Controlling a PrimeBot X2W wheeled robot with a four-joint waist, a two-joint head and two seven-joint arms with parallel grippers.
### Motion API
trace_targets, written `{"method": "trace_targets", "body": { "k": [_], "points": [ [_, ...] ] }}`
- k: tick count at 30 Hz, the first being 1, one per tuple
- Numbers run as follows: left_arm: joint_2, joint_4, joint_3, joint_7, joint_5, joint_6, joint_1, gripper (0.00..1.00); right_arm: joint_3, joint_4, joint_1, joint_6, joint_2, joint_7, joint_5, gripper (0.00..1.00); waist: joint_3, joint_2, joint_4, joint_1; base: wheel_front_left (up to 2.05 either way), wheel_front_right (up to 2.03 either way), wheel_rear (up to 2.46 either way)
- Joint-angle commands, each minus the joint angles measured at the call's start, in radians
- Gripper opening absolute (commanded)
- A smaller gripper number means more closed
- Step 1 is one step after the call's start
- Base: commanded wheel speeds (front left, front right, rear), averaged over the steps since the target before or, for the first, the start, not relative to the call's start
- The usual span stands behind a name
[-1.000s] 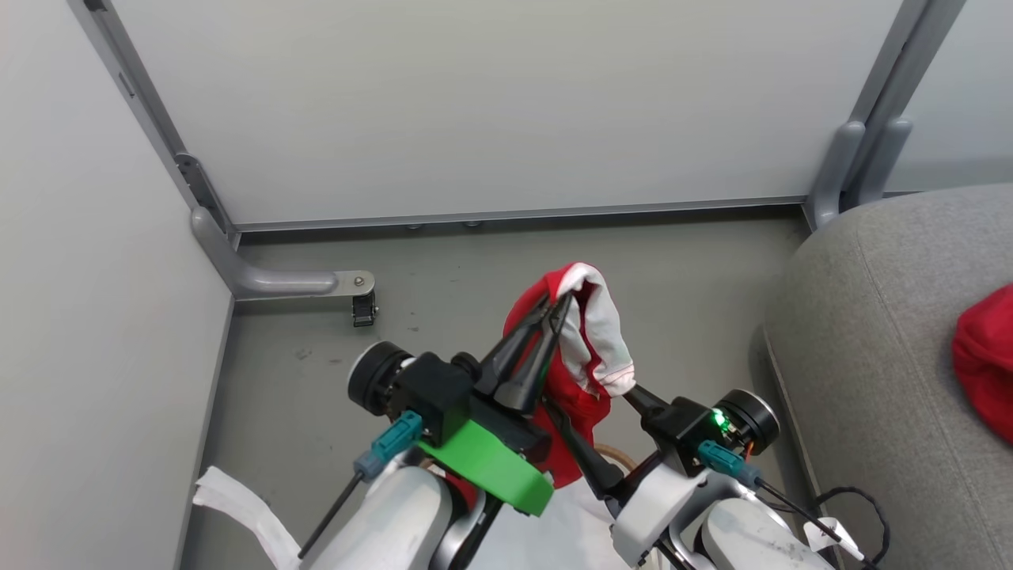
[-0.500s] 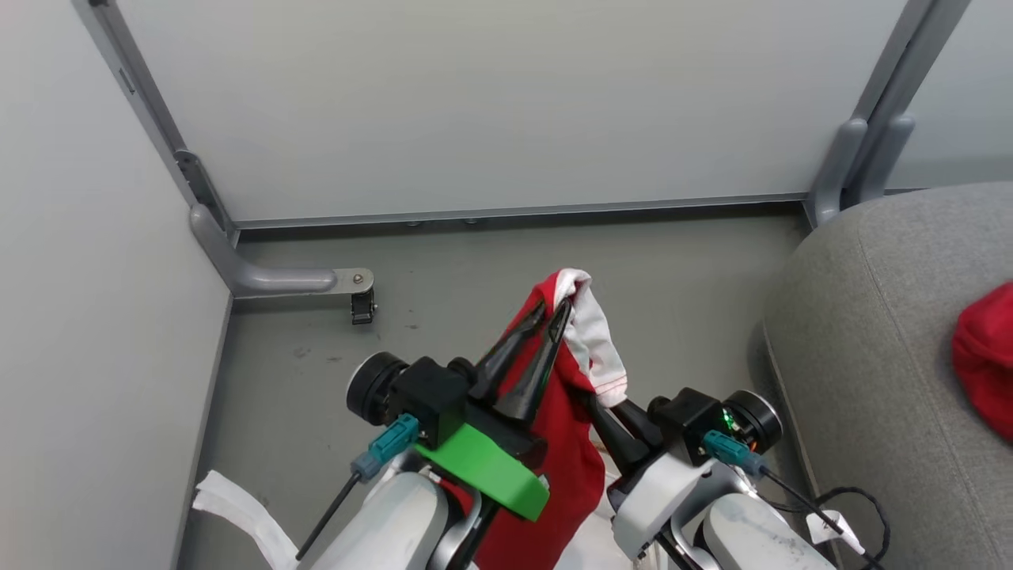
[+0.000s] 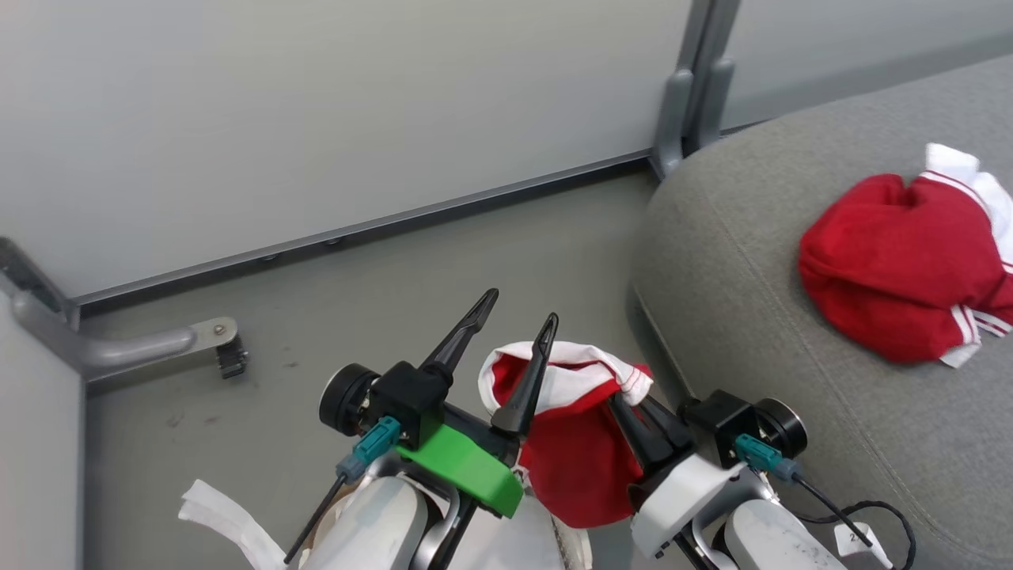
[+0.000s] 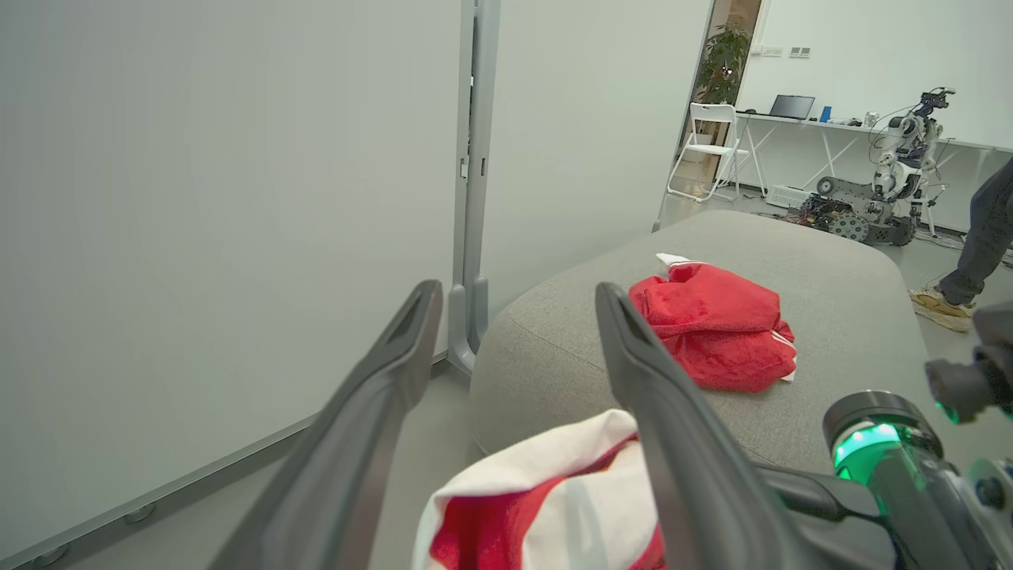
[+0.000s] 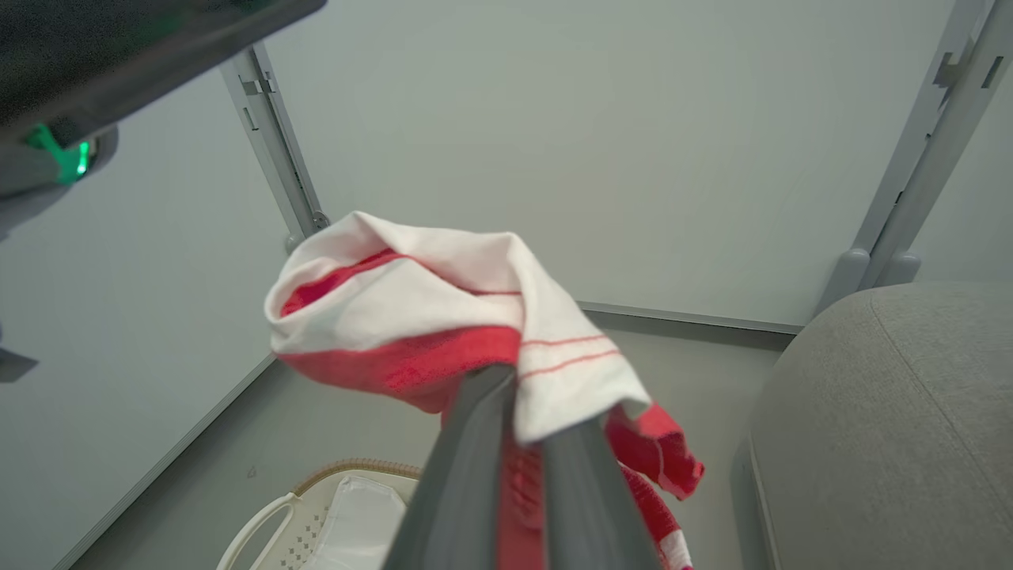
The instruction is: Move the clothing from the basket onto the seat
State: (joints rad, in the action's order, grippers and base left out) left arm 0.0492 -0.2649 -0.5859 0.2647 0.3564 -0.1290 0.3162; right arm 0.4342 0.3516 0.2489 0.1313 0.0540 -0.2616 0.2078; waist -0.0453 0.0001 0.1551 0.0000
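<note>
A red and white piece of clothing (image 3: pixel 582 451) hangs between my two arms, above the floor and left of the seat (image 3: pixel 752 332). My right gripper (image 3: pixel 625 408) is shut on it, and in the right wrist view the cloth (image 5: pixel 443 309) drapes over the closed gripper (image 5: pixel 522 388). My left gripper (image 3: pixel 520 310) stands open at the left edge of the garment, its fingers apart with loose cloth showing between them (image 4: pixel 514 297). Another red garment (image 3: pixel 894 277) lies on the grey seat (image 4: pixel 839 317). The white basket (image 5: pixel 316 507) with its brown rim sits on the floor below.
Grey partition panels (image 3: pixel 316 119) and a metal foot with a caster (image 3: pixel 225 356) close off the corner. A white cloth strip (image 3: pixel 221 514) sticks out beside my left arm. Beyond the seat are a person's leg (image 4: pixel 981 237), a folding chair (image 4: pixel 708 146) and another robot (image 4: pixel 894 182).
My left gripper has opened and let go of the garment, while my right gripper has shut on it. The head camera has turned right, bringing more of the seat into view.
</note>
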Motion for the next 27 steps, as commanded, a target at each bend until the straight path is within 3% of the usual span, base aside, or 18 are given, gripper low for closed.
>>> {"method": "trace_targets", "body": {
  "k": [1, 6, 14, 19, 27],
  "points": [
    [0.003, -0.005, 0.005, -0.001, -0.007, -0.003, -0.001, 1.00, -0.003, -0.004, -0.015, -0.001, 0.005, -0.005, 0.004, 0.00, -0.035, -0.0001, 0.174, 0.0000, 0.00, 0.00, 0.00],
    [0.003, -0.010, -0.002, -0.001, -0.004, -0.003, 0.003, 1.00, -0.026, -0.010, -0.022, -0.001, 0.013, -0.005, 0.002, 0.00, -0.045, -0.0001, 0.268, 0.0000, 0.00, 0.00, 0.00],
    [0.004, -0.045, -0.004, -0.001, -0.016, -0.003, -0.016, 1.00, -0.064, -0.024, 0.104, -0.001, 0.075, -0.005, -0.013, 0.00, -0.084, -0.0001, 0.341, 0.0000, 0.00, 0.00, 0.00],
    [0.005, -0.061, -0.017, -0.001, -0.031, -0.003, -0.011, 1.00, -0.108, -0.021, 0.276, -0.001, 0.176, -0.005, -0.032, 0.00, -0.125, -0.0001, 0.329, 0.0000, 0.00, 0.00, 0.00],
    [0.032, -0.074, -0.048, -0.001, -0.034, -0.003, 0.045, 1.00, -0.271, 0.088, 0.571, -0.001, 0.371, -0.005, -0.077, 0.00, -0.219, -0.0001, 0.243, 0.0000, 0.00, 0.00, 0.00]
  ]
}}
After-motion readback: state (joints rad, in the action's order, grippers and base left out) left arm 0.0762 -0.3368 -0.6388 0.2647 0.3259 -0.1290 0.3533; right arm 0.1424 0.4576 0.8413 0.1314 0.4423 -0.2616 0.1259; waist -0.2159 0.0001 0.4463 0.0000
